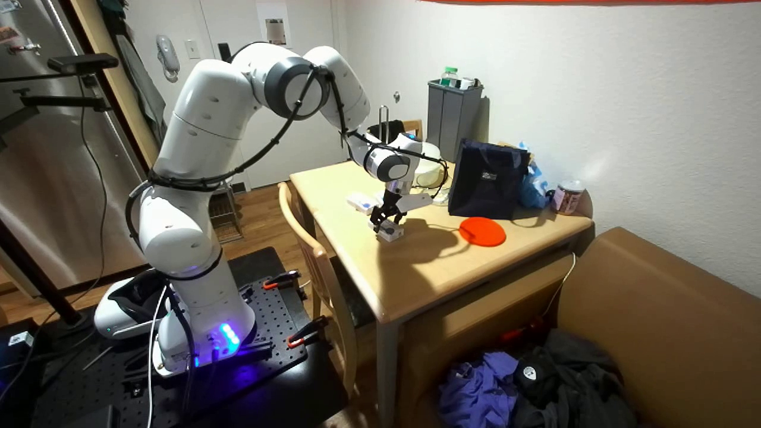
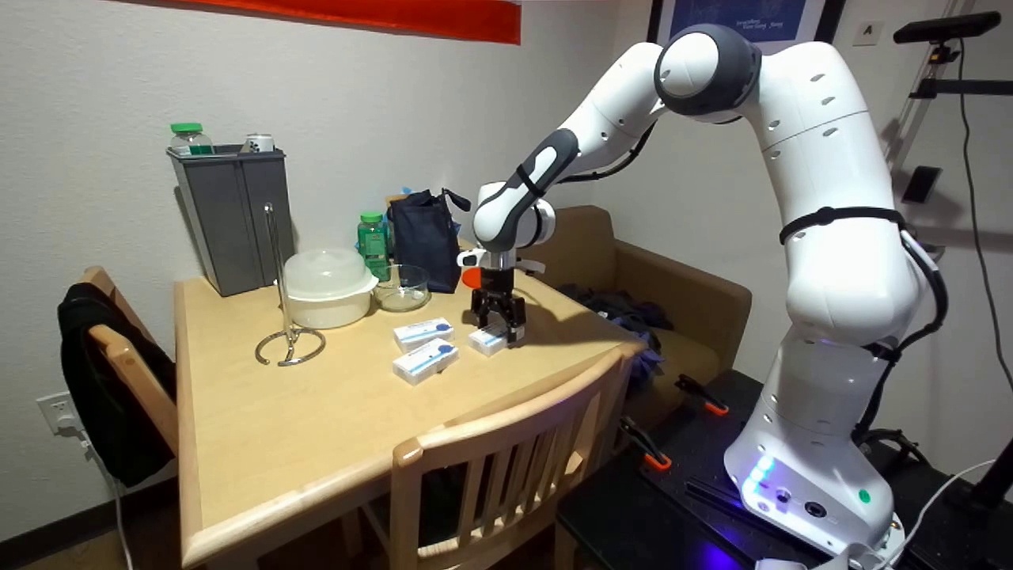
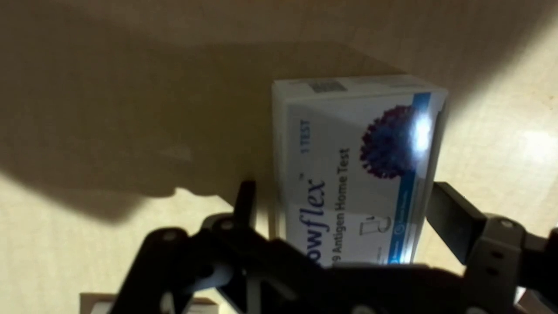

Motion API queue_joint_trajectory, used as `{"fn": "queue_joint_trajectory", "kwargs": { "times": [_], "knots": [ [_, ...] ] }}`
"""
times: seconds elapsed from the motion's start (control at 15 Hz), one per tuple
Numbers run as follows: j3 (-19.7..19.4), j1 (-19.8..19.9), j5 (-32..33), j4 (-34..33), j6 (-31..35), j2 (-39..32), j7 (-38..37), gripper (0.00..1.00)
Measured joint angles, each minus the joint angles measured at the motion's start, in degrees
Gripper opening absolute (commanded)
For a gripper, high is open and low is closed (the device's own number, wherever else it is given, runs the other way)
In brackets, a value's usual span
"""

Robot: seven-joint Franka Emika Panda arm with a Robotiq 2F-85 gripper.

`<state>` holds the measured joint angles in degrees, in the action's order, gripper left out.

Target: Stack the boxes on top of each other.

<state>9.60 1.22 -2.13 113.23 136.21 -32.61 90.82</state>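
The Robotiq gripper [image 3: 343, 192], its fingers [image 3: 455, 224] parted, straddles a home antigen test box [image 3: 362, 174] right of centre in the wrist view. A strip of the pale wooden table [image 3: 52, 244] shows between the finger at the left of that frame and the box; whether the finger at the right touches cannot be told. The box lies flat, close to mid-frame in both exterior views. Two more — the upper test box [image 2: 423, 332] and the lower test box [image 2: 426, 362] — lie flat to its left in an exterior view, one behind the other; contact between them cannot be judged.

Containers: a tall grey bin [image 2: 229, 214], upper left in an exterior view, has a green-lidded jar [image 2: 191, 142] and a white can [image 2: 259, 142] at its mouth. Below it and to the right stand a white casserole [image 2: 328, 310] under a cloudy domed lid [image 2: 328, 269], a clear bowl [image 2: 402, 293] and a green bottle [image 2: 372, 244] with a green cap; what the casserole holds is hidden. So are the contents of the dark blue tote bag [image 2: 427, 237] beside the bottle.

Views compared: only the wrist view makes the box's printing legible, with "1 TEST", "Antigen Home Test" and a picture of a spiked virus. A flat red disc [image 1: 483, 232] shows whole, right of centre, in an exterior view; there too a pink-labelled jar [image 1: 568, 197] with a pale lid stands at the right-hand end of the table.
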Motion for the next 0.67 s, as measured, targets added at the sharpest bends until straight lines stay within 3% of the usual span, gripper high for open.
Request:
{"fn": "queue_joint_trajectory", "kwargs": {
  "times": [0.07, 0.27, 0.53, 0.67],
  "knots": [
    [0.0, 0.0, 0.0, 0.0, 0.0, 0.0, 0.0, 0.74],
    [0.0, 0.0, 0.0, -0.3, 0.0, 0.0, 0.0, 0.50],
    [0.1, 0.0, 0.0, -0.8, 0.0, 0.1, 0.0, 0.38],
    [0.1, 0.0, 0.0, -0.9, 0.0, 0.1, 0.0, 0.38]
  ]
}}
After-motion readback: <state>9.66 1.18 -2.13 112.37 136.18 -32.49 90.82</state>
